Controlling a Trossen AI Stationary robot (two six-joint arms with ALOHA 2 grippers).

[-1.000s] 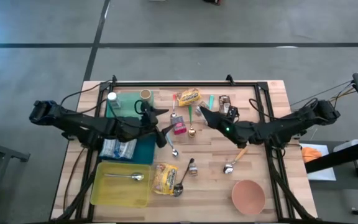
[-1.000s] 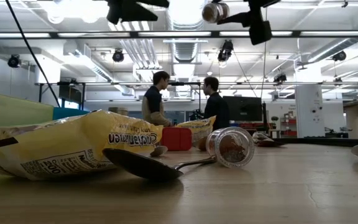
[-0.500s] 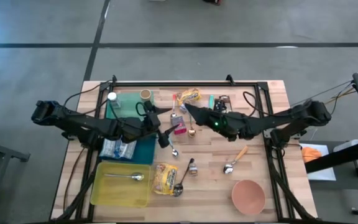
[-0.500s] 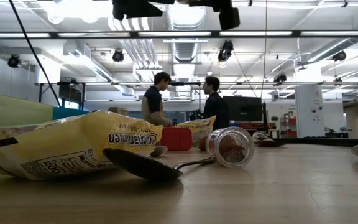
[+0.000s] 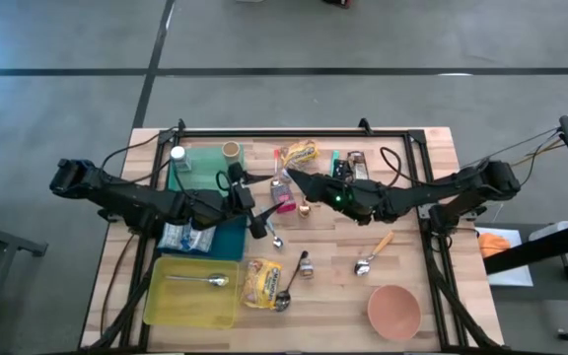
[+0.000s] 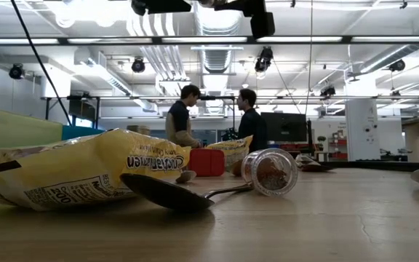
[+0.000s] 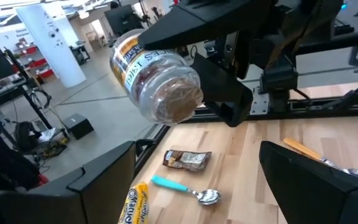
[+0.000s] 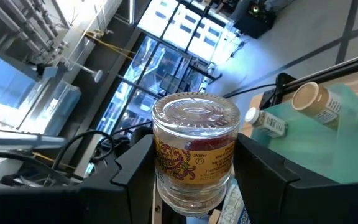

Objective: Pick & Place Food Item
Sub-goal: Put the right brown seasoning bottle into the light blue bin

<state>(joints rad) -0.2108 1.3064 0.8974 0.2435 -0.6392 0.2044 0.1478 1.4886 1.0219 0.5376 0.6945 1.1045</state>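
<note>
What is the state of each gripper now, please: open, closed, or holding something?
Left gripper: open, holding nothing.
Right gripper: closed on the clear plastic spice jar with a yellow label, lifted above the table.

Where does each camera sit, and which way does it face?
High view: overhead, facing down on wooden table, left gripper, right gripper.
Low view: tabletop level, facing across yellow snack bag; arm parts overhead.
Left wrist view: on left arm; open fingers frame clear glass spice jar.
Right wrist view: on right arm; fingers grip that jar.
Both wrist views share the jar.
</note>
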